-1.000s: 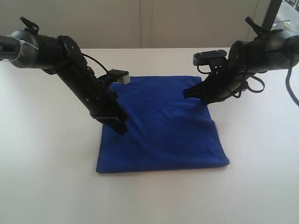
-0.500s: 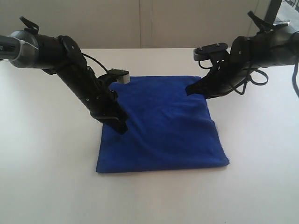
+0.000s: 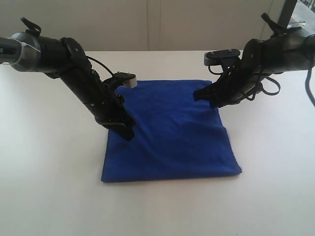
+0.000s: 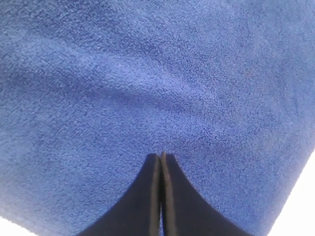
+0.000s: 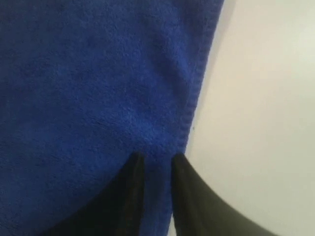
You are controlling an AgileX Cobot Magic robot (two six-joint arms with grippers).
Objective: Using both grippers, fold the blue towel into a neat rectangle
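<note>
The blue towel [image 3: 172,140] lies flat on the white table [image 3: 49,177] as a roughly square folded pad. My left gripper [image 3: 127,135] is shut, its tips pressed on the towel's left part with nothing between the fingers. In the left wrist view the closed left gripper [image 4: 161,155] rests on the blue towel [image 4: 147,73]. My right gripper [image 3: 197,95] hovers at the towel's far right edge. In the right wrist view, the right gripper [image 5: 157,157] is narrowly open, straddling the hemmed edge of the towel [image 5: 88,73]. No white tag shows.
A small grey-white box [image 3: 127,78] on the left arm sits above the towel's far left corner. A dark bracket [image 3: 222,55] tops the right wrist. Bare white table [image 5: 266,98] surrounds the towel; a pale wall stands behind.
The right gripper rose slightly, then dipped back down toward the towel's far right edge. The left arm and the towel have not moved.
</note>
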